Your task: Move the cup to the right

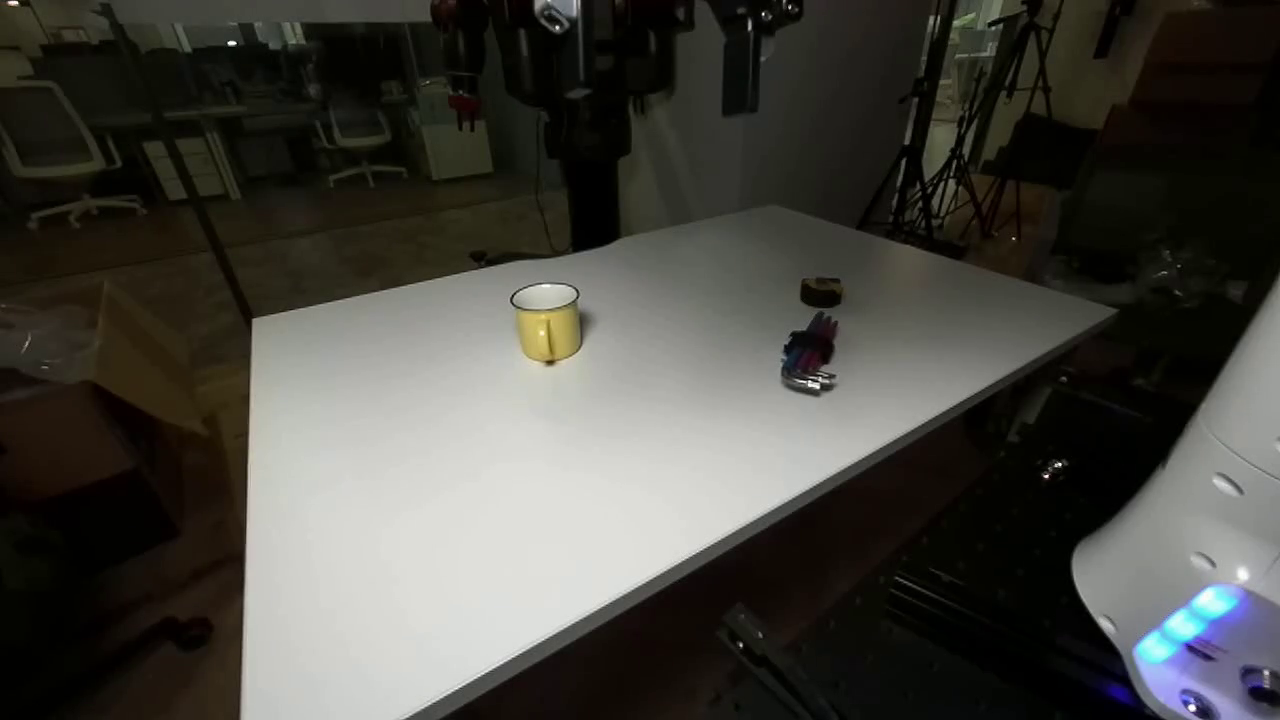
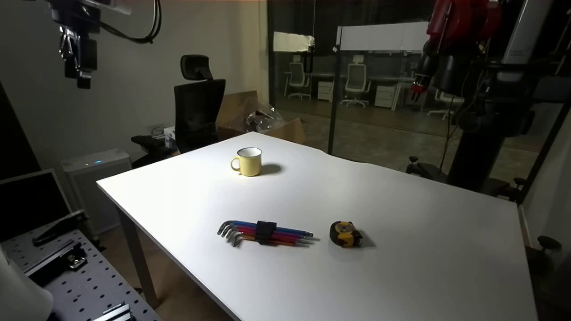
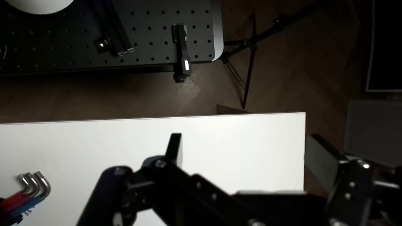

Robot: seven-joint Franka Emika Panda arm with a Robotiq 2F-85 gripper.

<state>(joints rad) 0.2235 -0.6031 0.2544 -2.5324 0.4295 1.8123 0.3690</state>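
Yellow cup (image 2: pixel 250 164) upright on the white surface (image 2: pixel 401 223); the hand (image 3: pixel 245 149) spread wide.

The cup shows in both exterior views: in an exterior view it stands near the surface's far corner, its handle (image 2: pixel 235 164) to the left; in an exterior view it stands toward the far edge, the handle (image 1: pixel 544 340) facing the camera. The wrist view alone looks between the fingers (image 3: pixel 173 147), well apart, one seen against the surface, the other against the floor (image 3: pixel 320 78) beyond its right edge, close to a corner. That view catches only part of the hex keys (image 3: pixel 22 203); both exterior views give the whole set, with a tape measure (image 2: pixel 345 234) near it. Blue lights (image 1: pixel 1190 625) on the robot's base (image 1: pixel 1135 560) show in an exterior view.
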